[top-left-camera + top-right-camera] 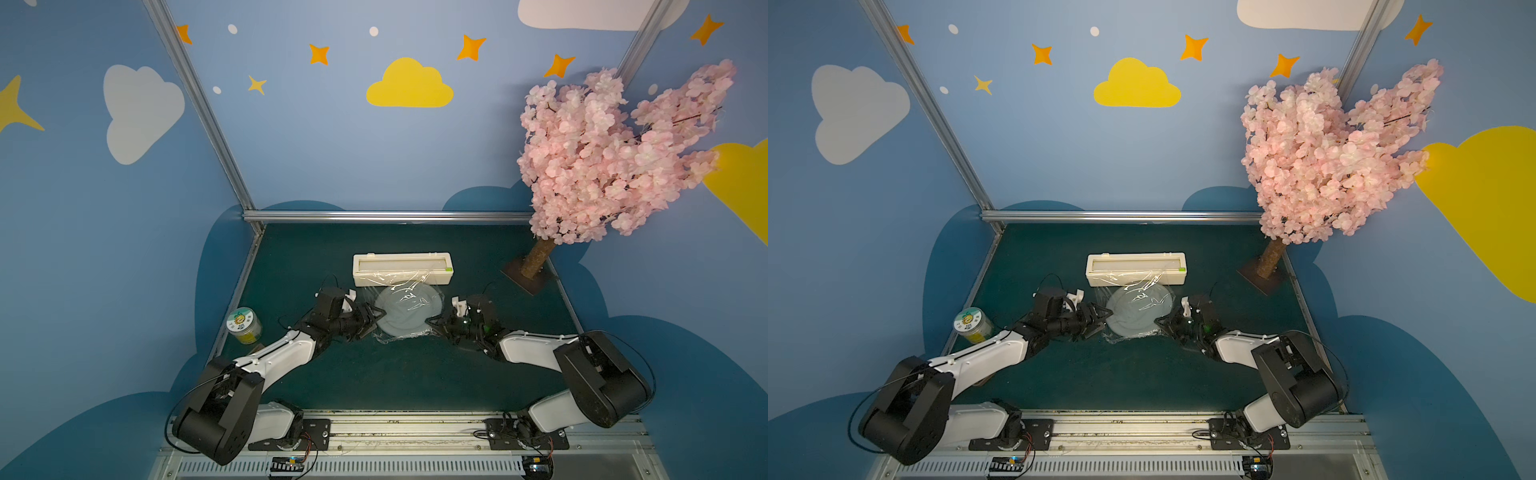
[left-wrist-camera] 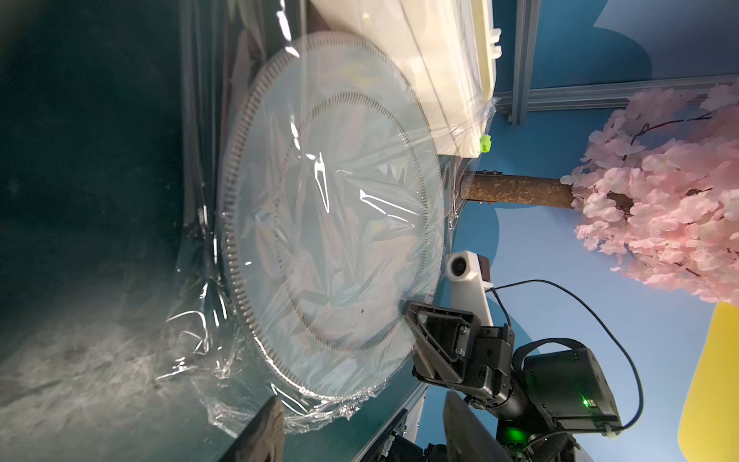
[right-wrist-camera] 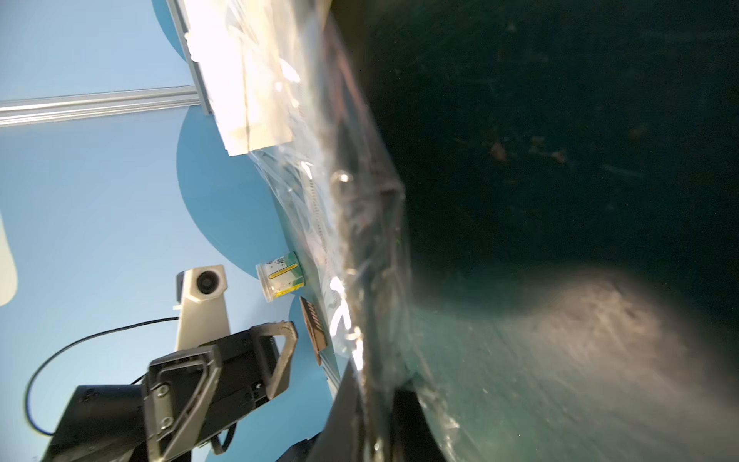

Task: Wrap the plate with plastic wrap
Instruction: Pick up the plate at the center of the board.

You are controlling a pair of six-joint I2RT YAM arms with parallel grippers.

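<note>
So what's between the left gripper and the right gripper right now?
The plate, draped in plastic wrap, fills the gap between the left gripper and right gripper; both top views show it.

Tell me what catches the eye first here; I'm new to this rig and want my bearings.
The big pink tree in the far right corner stands out most. Mid-table, a plate lies under shiny, wrinkled wrap, just in front of a cream box. The left claw and right claw sit at the plate's two sides.
</note>
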